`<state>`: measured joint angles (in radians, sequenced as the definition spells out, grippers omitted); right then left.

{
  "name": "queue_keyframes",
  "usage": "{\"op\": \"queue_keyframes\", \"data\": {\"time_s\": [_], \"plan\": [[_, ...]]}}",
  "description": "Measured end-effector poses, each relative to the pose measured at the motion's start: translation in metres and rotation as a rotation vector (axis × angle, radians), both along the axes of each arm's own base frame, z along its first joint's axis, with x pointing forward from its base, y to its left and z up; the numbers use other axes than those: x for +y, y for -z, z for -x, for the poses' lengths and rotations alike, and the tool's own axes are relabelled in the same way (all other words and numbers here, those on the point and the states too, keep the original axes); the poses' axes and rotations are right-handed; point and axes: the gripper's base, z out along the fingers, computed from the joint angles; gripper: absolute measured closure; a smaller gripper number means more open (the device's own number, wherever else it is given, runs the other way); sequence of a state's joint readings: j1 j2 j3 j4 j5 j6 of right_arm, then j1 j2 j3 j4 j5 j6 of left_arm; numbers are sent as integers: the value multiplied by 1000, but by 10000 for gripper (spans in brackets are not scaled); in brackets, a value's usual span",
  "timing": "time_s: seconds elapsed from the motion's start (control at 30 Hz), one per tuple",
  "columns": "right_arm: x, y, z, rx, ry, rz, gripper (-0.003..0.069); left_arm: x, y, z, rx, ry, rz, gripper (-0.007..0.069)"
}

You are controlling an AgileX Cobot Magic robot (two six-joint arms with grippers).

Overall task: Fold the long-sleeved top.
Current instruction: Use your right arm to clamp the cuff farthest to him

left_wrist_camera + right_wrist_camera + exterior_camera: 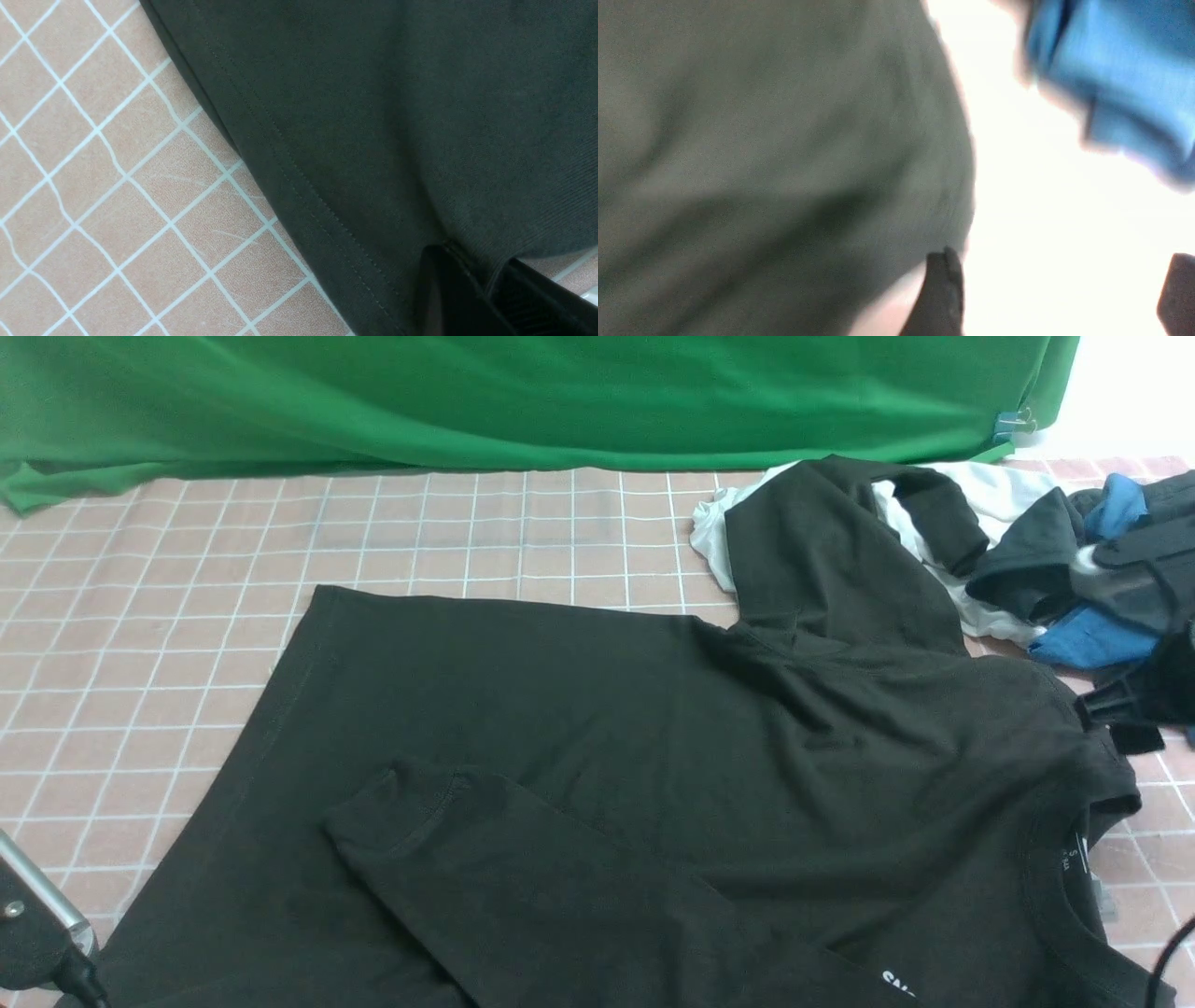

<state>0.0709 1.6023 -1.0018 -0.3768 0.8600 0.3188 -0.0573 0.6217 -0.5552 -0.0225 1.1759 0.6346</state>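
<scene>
Sprawling across the pink grid-patterned worktop (140,616), the black long-sleeved top (607,709) lies mostly flat, its neck toward the robot's right. One sleeve (523,877) is folded over the body, and the other sleeve (822,551) reaches back onto a white garment (999,490). The left fingers (444,298) are pinched together on the top's fabric near its stitched hem. The right fingers (941,294) stand wide apart, holding nothing, beside the top's edge and near a blue garment (1111,70).

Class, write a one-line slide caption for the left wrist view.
Left gripper shut on the black long-sleeved top near its hem, beside pink gridded table cover.
</scene>
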Motion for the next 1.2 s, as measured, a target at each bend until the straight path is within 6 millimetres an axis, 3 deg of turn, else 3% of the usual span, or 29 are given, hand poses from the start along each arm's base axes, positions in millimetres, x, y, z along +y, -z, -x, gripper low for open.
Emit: {"op": "queue_keyframes", "data": {"time_s": [0.17, 0.2, 0.3, 0.43, 0.57, 0.83, 0.93, 0.97, 1.07, 1.1, 1.2], "plan": [[28, -29, 49, 100, -46, -138, 102, 0, 0, 0, 0, 0, 1, 587], [30, -28, 53, 108, -52, -144, 102, 0, 0, 0, 0, 0, 1, 587], [33, -31, 94, 83, -38, -184, 83, 0, 0, 0, 0, 0, 1, 587], [24, -18, 122, 88, 37, -193, 71, 0, 0, 0, 0, 0, 1, 587], [17, 18, 141, 114, 111, -222, 78, 0, 0, 0, -2, 0, 2, 587], [19, 48, 135, 144, 182, -265, 82, -2, -1, -2, -18, 0, 28, 587], [21, 60, 130, 194, 200, -273, 127, -2, -1, -2, -18, 0, 29, 587], [22, 66, 127, 222, 207, -273, 186, -2, -1, -2, -19, 0, 30, 587], [23, 68, 124, 243, 203, -277, 272, -3, -1, -2, -22, -1, 35, 587], [24, 68, 122, 259, 188, -283, 356, -3, -1, -2, -22, -1, 40, 587], [25, 65, 120, 295, 154, -279, 515, -4, -1, -2, -22, -1, 44, 587]]}}
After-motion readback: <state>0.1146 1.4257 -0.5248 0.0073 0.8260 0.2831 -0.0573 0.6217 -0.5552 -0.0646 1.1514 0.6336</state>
